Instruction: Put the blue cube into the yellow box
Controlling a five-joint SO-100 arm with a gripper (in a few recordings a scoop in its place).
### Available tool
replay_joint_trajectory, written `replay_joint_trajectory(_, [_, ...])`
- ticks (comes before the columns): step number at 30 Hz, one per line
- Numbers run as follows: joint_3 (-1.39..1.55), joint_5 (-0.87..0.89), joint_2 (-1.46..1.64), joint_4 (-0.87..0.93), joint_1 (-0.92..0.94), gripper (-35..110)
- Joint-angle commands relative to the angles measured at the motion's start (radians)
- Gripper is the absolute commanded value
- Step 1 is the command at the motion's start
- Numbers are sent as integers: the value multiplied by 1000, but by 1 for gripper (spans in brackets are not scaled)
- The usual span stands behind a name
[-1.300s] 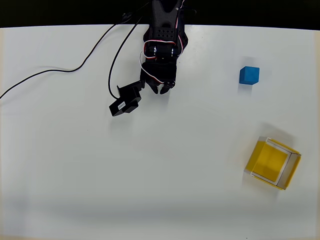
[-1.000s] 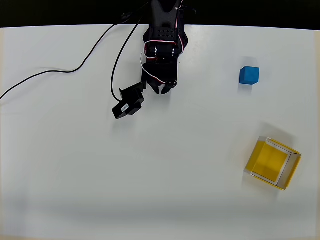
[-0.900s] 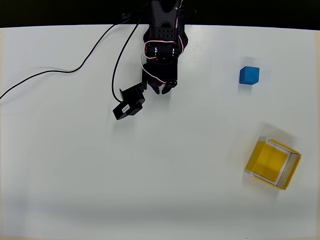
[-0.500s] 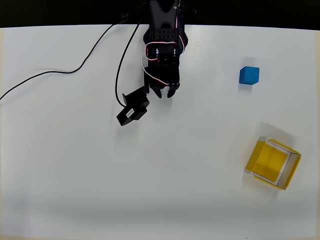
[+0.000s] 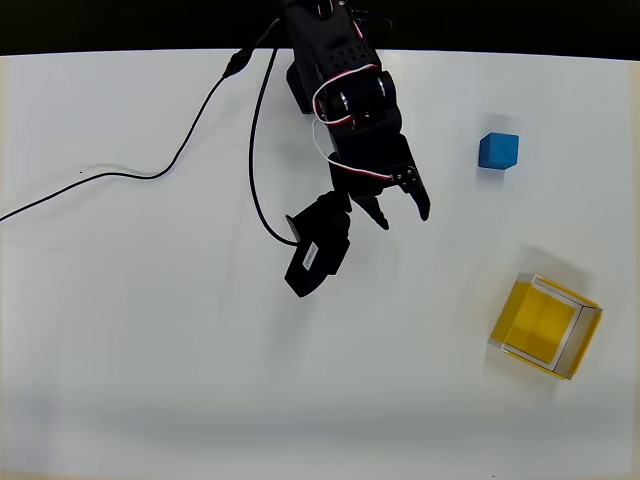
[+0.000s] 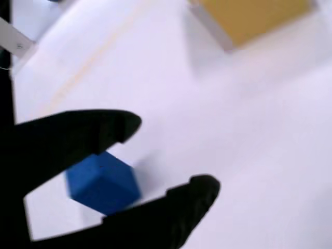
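The blue cube point(image 5: 498, 151) rests on the white table at the upper right of the overhead view, untouched. The yellow box point(image 5: 546, 325) sits open-topped at the lower right, empty. My black gripper point(image 5: 402, 212) is open, with nothing between its fingers, left of and below the cube and well apart from it. In the wrist view the blue cube point(image 6: 102, 183) shows beyond the gap between the two dark fingers point(image 6: 78, 132), and the yellow box point(image 6: 249, 18) lies at the top edge.
A black cable point(image 5: 160, 172) snakes across the upper left of the table point(image 5: 200, 380). The black camera module point(image 5: 315, 255) hangs off the wrist, left of the gripper. The table's far edge meets a dark background at the top.
The arm has swung out from the table's far edge toward the lower right, closer to the cube, and the fingers have spread apart. Cube and box have not moved.
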Motion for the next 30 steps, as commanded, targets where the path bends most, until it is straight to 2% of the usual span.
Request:
replay_joint_trajectory(1, [-282,52,-75,97,-143,39])
replay_joint_trajectory(6, [-388,141,-213,189,-307,46])
replay_joint_trajectory(11, [-408,156,-351,279,-486,48])
replay_joint_trajectory(17, [-383,140,-483,299,-657,49])
replay_joint_trajectory(22, [-299,137,-526,229,-756,49])
replay_joint_trajectory(30, [-172,95,-571,72,-765,49])
